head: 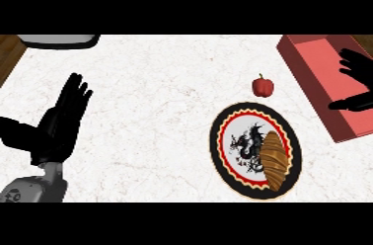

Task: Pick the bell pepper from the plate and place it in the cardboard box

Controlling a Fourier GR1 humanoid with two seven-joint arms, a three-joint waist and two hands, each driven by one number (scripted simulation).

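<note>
Head view gives you a white marbled tabletop [146,91] with the small red bell pepper [263,86] sitting directly on the stone, not on the plate. You find it upright, its green stem up, just past the 12 o'clock edge of the round black-rimmed plate with a red ring and a dragon design [216,145], near the rim but not touching it. From the pepper, the open red rectangular box [320,61] lies at 3 o'clock, close by with a strip of bare marble between them. On the plate, a brown ridged croissant [275,161] lies along the 3 to 5 o'clock side, partly covering the dragon.

Your black right hand [360,66] hangs over the box at the view's 3 o'clock edge. Its fingers [347,59] are spread apart and point toward 9 o'clock, the thumb juts out lower down, and you see nothing held in it. Your black left hand [58,125] stands at the view's 9 o'clock side, well away from the pepper and plate, with its fingers [76,93] straight, close together and pointing toward 12 o'clock, holding nothing. Its grey forearm [33,189] comes in from 7 o'clock. At 11 o'clock a pale rounded object [58,40] is cut off by the edge, and you cannot tell what it is.
</note>
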